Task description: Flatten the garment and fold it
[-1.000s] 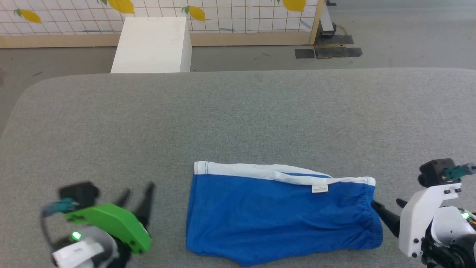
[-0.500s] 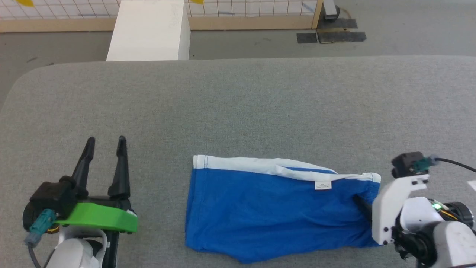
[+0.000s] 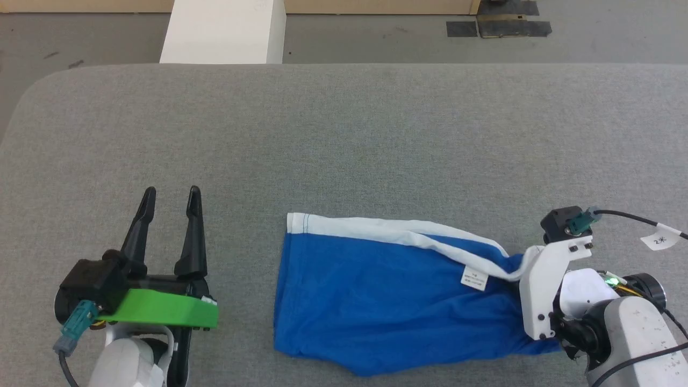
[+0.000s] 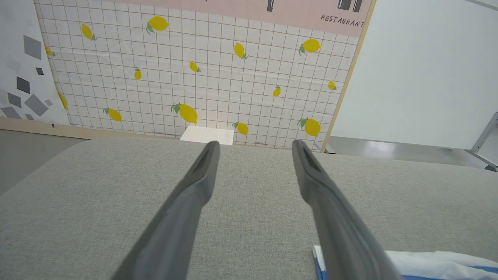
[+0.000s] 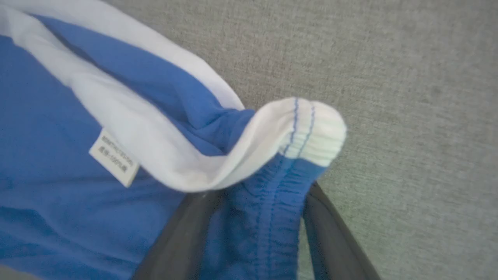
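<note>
Right hand (image 5: 258,202) tilts low, pinching the waistband of the garment (image 3: 387,301) bunched between its fingers; left hand (image 3: 172,191) level over the worktop (image 3: 344,134), fingers spread, garment to its right

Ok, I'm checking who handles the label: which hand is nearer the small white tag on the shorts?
Right. The right hand straddles the waistband just beside the tag; the left hand is open over the grey surface, well left of the shorts.
</note>
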